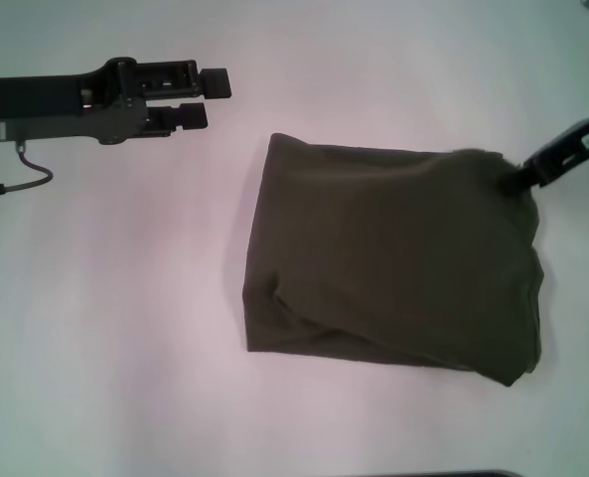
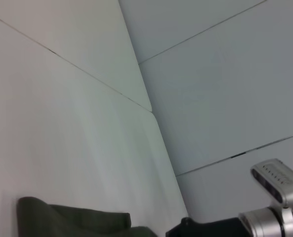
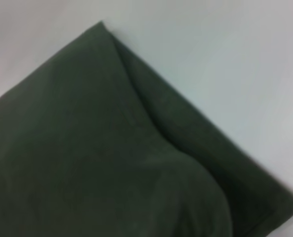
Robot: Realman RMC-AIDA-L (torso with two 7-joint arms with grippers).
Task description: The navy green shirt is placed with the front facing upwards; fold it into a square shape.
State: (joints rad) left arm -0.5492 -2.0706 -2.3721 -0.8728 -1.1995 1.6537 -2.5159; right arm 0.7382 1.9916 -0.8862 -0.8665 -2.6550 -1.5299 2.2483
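Note:
The navy green shirt point(image 1: 393, 263) lies folded into a rough rectangle right of the table's centre, showing only plain olive cloth. In the head view my right gripper point(image 1: 519, 180) comes in from the right and is shut on the shirt's far right corner, where the cloth bunches up slightly. The right wrist view is filled by the shirt point(image 3: 102, 148), with a folded layer lying over a lower edge. My left gripper point(image 1: 211, 99) hovers at the far left, well apart from the shirt, open and holding nothing. A strip of the shirt point(image 2: 72, 222) shows in the left wrist view.
The white table point(image 1: 115, 318) stretches to the left of and in front of the shirt. A thin cable point(image 1: 26, 179) hangs under my left arm. In the left wrist view, part of my right arm point(image 2: 277, 197) shows beyond the table edge, with pale wall panels behind it.

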